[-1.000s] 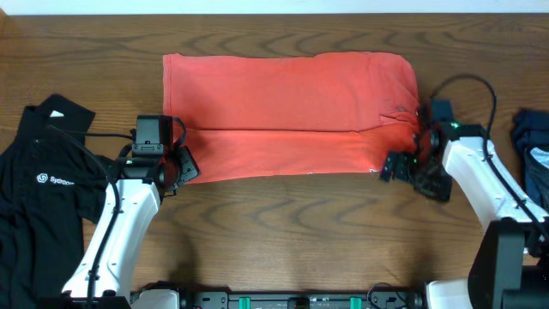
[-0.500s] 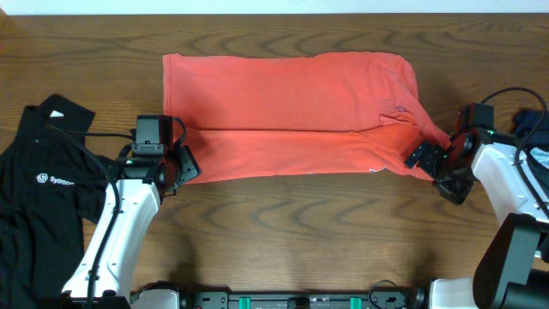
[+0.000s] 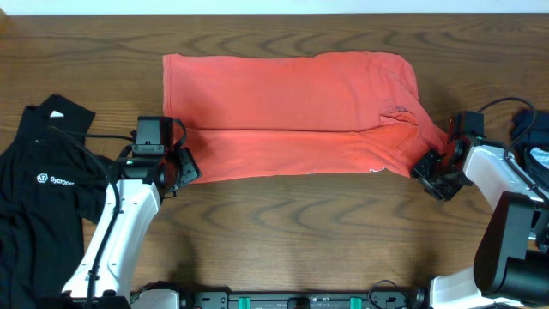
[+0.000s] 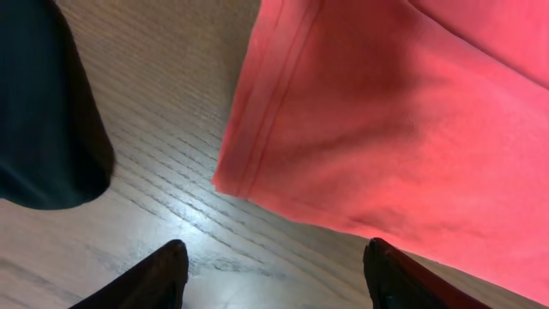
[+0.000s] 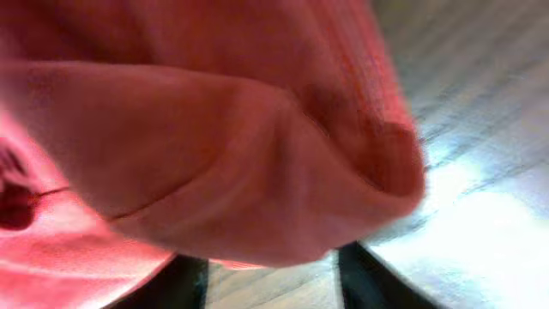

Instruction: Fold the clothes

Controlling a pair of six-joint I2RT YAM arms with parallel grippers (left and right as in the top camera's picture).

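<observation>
Two corners need matched grips: right gripper (image 5: 268, 270) closing on coral-red cotton T-shirt (image 3: 283, 94), left gripper (image 4: 274, 253) spread, should bite lower-left hem

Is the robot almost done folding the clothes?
Not yet. Done: the red T-shirt lies folded into a long strip. In hand: the right pincer has the shirt's right corner bunched at its fingers, though I can't tell if it's pinched tight. The open left pincer sits at the left corner. Left: probably folding the strip shorter, and the black shirt lies unfolded.
</observation>
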